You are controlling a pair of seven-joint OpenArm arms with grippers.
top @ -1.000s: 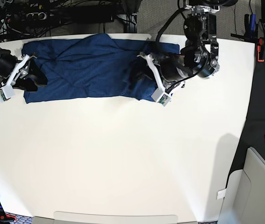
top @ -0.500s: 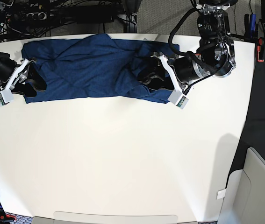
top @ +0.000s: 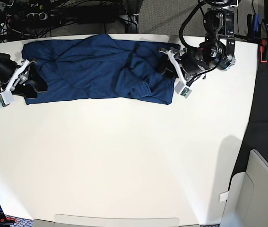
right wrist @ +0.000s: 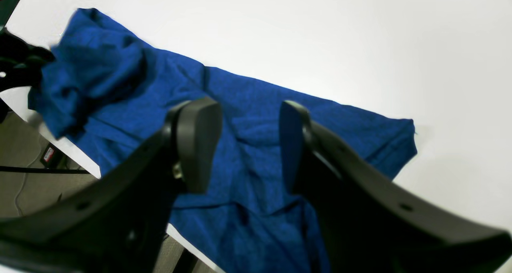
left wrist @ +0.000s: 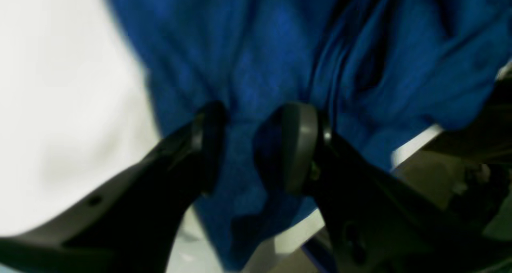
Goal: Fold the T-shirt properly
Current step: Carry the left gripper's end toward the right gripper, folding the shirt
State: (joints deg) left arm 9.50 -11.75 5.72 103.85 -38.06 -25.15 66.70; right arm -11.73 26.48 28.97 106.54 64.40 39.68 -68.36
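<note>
On the base view's left the right gripper (top: 24, 79) sits at the T-shirt (top: 93, 66) edge, jaws parted, fabric beneath them but nothing pinched. The shirt lies spread along the table (top: 124, 161) far edge. At its other end the left gripper (left wrist: 250, 145) has its jaws partly closed, blue cloth beneath them.

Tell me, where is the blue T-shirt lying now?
In the base view, the T-shirt lies along the table's far edge, between the right gripper and left gripper.
</note>
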